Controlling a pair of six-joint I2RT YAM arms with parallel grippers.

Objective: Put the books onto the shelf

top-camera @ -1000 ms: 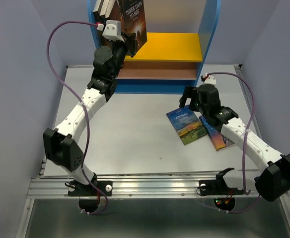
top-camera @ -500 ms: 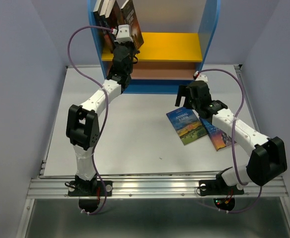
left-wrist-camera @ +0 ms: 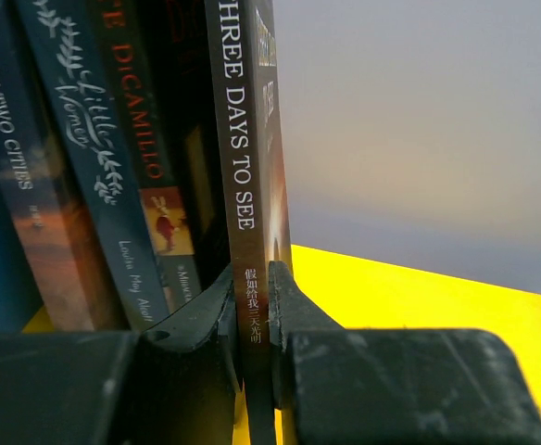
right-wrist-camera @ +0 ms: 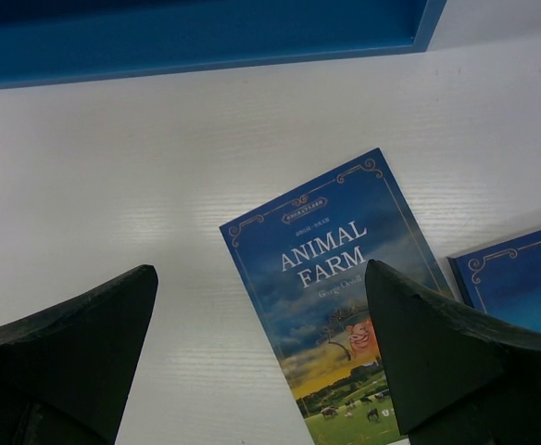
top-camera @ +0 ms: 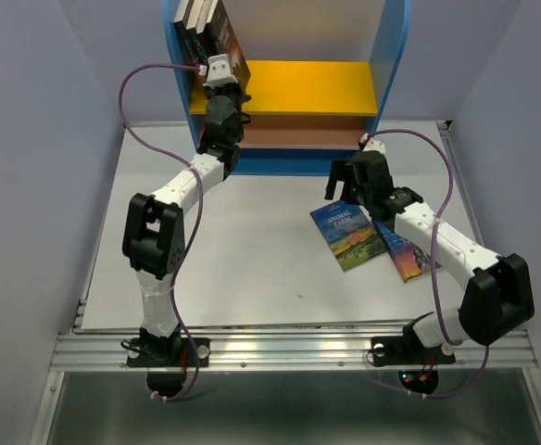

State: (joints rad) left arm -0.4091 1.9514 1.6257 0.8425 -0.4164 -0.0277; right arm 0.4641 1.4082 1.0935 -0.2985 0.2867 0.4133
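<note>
Left tool (left-wrist-camera: 251,287) tight on shelved Three Days to See book (left-wrist-camera: 243,139); right tool (right-wrist-camera: 259,271) spread above blue book (right-wrist-camera: 335,315)

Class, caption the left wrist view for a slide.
Black fingers pinch the dark Three Days to See paperback beside shelved books on the yellow shelf board.

From high over the near edge of the table (top-camera: 252,250) we look down and forward to the shelf (top-camera: 398,56). From the left wrist we sit very close inside the shelf, level with its yellow upper board (left-wrist-camera: 419,287), facing the Three Days to See book (left-wrist-camera: 243,185) spine-on. From the right wrist we look down, close, just in front of the shelf's blue base (right-wrist-camera: 196,42), onto the Animal Farm book (right-wrist-camera: 335,306). Both books, board and base show from above too.
</note>
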